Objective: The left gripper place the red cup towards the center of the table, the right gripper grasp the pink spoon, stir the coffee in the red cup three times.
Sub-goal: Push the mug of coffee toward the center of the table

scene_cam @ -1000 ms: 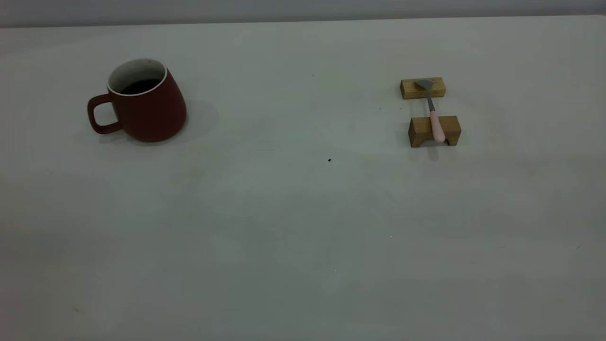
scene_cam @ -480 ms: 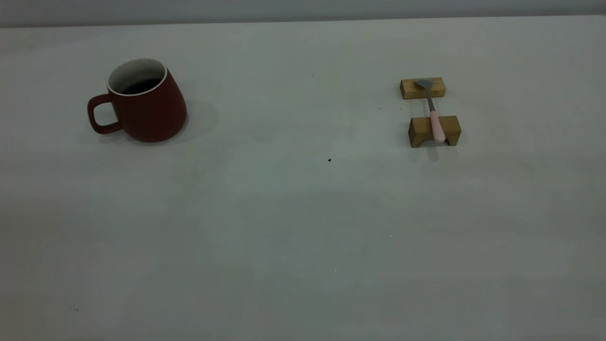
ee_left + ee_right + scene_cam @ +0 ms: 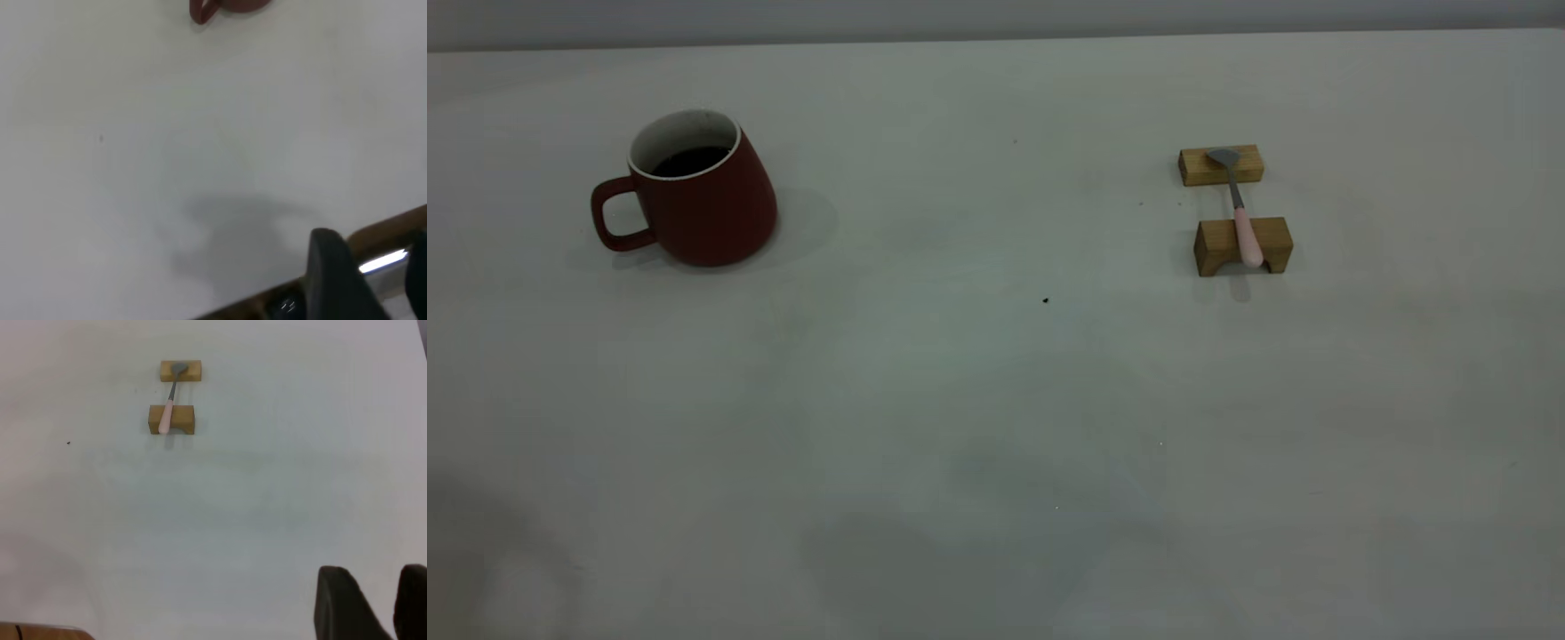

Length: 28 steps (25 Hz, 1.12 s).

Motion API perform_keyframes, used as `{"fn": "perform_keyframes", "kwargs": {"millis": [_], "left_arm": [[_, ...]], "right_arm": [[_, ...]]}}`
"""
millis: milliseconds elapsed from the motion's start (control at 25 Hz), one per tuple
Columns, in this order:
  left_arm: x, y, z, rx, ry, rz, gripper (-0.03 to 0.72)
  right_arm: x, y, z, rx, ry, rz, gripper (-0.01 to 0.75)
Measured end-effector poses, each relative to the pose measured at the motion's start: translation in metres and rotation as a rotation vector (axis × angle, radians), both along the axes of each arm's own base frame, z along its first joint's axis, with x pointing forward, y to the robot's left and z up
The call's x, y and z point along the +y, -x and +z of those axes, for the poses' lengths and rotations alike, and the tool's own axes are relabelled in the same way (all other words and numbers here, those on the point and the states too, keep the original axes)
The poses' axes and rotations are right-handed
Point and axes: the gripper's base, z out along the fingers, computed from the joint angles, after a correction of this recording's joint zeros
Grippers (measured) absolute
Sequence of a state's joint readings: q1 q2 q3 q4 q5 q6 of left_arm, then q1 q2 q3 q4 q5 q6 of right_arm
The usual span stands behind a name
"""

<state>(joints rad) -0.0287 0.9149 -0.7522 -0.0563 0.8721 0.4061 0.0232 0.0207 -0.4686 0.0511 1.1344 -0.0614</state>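
Observation:
The red cup (image 3: 698, 200) stands upright at the table's (image 3: 996, 400) far left, handle pointing left, with dark coffee (image 3: 691, 161) inside. In the left wrist view only its handle (image 3: 202, 11) and lower body show, far from the left gripper (image 3: 375, 263), which hangs open over the table's near edge. The pink spoon (image 3: 1246, 235) lies across two tan wooden blocks at the far right. It shows again in the right wrist view as the pink spoon (image 3: 167, 415), well ahead of the open right gripper (image 3: 375, 577). Neither gripper appears in the exterior view.
The far wooden block (image 3: 1194, 167) carries the spoon's bowl and the near notched block (image 3: 1214, 245) carries its handle. A small dark speck (image 3: 1046, 300) marks the table's middle. The table's brown edge (image 3: 383, 233) runs beneath the left gripper.
Faint shadows have spread over the table's near edge in the exterior view. The cup, spoon and blocks have not moved.

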Motion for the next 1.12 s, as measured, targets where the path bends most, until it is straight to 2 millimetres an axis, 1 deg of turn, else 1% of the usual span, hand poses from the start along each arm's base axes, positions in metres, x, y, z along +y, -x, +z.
{"fn": "perform_keyframes", "kwargs": {"millis": [80, 160, 240, 400, 520, 760, 840, 960, 1120], "left_arm": [[0.000, -0.026, -0.011, 0.046, -0.025, -0.021, 0.482], [0.003, -0.050, -0.024, 0.090, -0.071, -0.034, 0.601], [0.005, -0.076, -0.041, 0.148, -0.109, -0.050, 0.664], [0.007, -0.121, -0.074, 0.256, -0.179, -0.124, 0.678], [0.007, -0.151, -0.093, 0.281, -0.203, -0.175, 0.678], [0.005, -0.203, -0.131, 0.298, -0.217, -0.230, 0.678], [0.005, -0.216, -0.148, 0.324, -0.220, -0.250, 0.678], [0.004, -0.234, -0.168, 0.344, -0.229, -0.286, 0.678], [0.004, -0.252, -0.190, 0.356, -0.238, -0.327, 0.672]], "right_arm": [[0.000, 0.000, 0.000, 0.000, 0.000, 0.000, 0.237], [0.000, 0.000, 0.000, 0.000, 0.000, 0.000, 0.237], [0.000, 0.000, 0.000, 0.000, 0.000, 0.000, 0.237], [0.000, 0.000, 0.000, 0.000, 0.000, 0.000, 0.237], [0.000, 0.000, 0.000, 0.000, 0.000, 0.000, 0.237], [0.000, 0.000, 0.000, 0.000, 0.000, 0.000, 0.237], [0.000, 0.000, 0.000, 0.000, 0.000, 0.000, 0.237], [0.000, 0.000, 0.000, 0.000, 0.000, 0.000, 0.237], [0.000, 0.000, 0.000, 0.000, 0.000, 0.000, 0.237]]}}
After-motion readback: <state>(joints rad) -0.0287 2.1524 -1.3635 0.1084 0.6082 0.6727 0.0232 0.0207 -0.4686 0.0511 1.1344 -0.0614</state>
